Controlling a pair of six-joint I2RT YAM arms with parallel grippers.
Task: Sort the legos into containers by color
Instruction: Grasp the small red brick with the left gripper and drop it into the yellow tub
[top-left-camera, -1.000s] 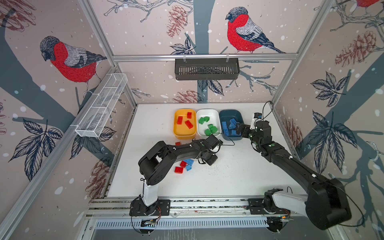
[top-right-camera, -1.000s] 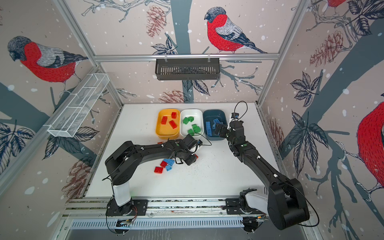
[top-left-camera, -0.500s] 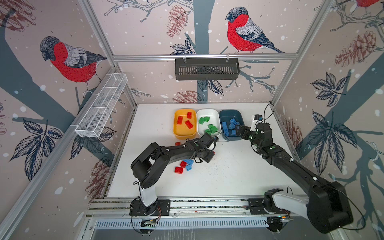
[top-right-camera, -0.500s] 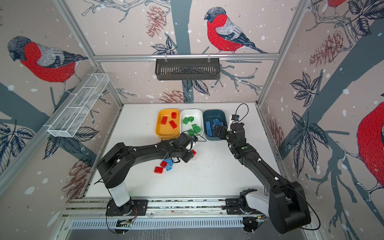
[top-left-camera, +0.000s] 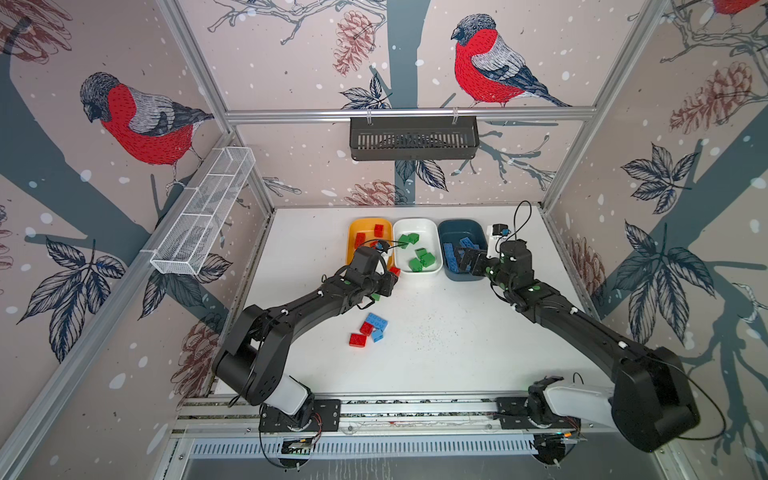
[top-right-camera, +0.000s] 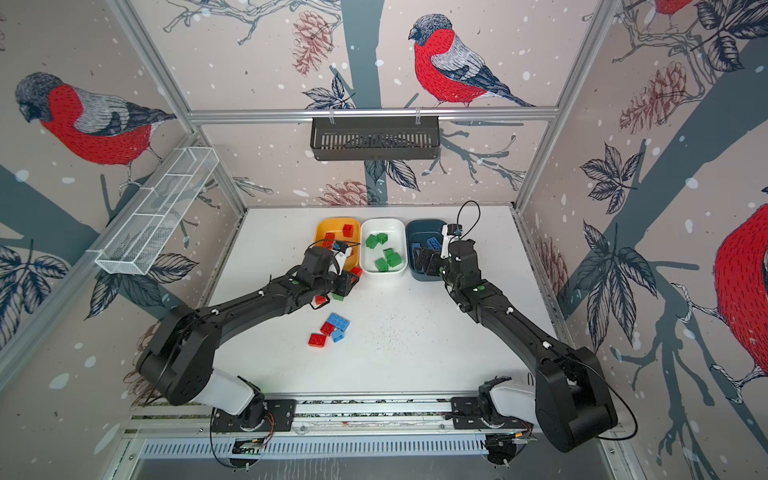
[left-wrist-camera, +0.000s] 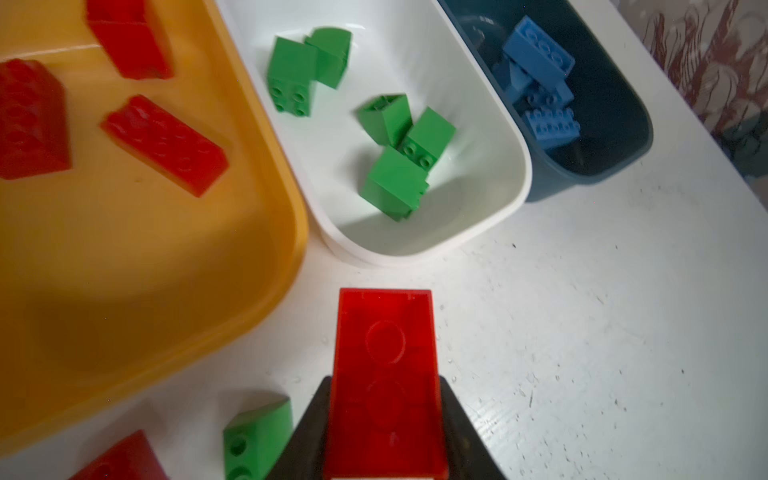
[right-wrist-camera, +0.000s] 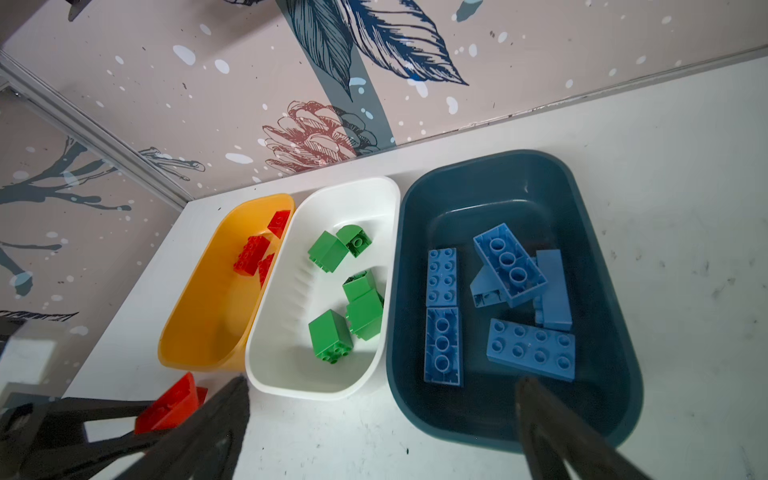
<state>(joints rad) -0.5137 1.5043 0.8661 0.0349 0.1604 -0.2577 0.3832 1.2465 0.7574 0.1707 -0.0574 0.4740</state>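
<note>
A: Now, what does your left gripper (left-wrist-camera: 384, 424) hold?

B: My left gripper pinches a red brick (left-wrist-camera: 384, 374) by its long sides, hollow underside toward the wrist camera, above the white bench (top-left-camera: 457, 345), just off the near corner of the yellow-orange tub (top-left-camera: 353, 232).

A: And the containers?

B: Three stand in a row at the bench's far edge: the yellow-orange tub with red bricks, the white tub (top-left-camera: 399, 232) with green bricks, the dark teal tub (top-left-camera: 478, 232) with blue bricks.

A: Your right gripper (top-left-camera: 467, 259)?

B: Its jaws stand spread over the teal tub's near end, holding nothing.

A: What remains loose?

B: A green brick (top-left-camera: 376, 297) beside my left gripper, and a red-and-blue cluster (top-left-camera: 370, 330) mid-bench.
</note>
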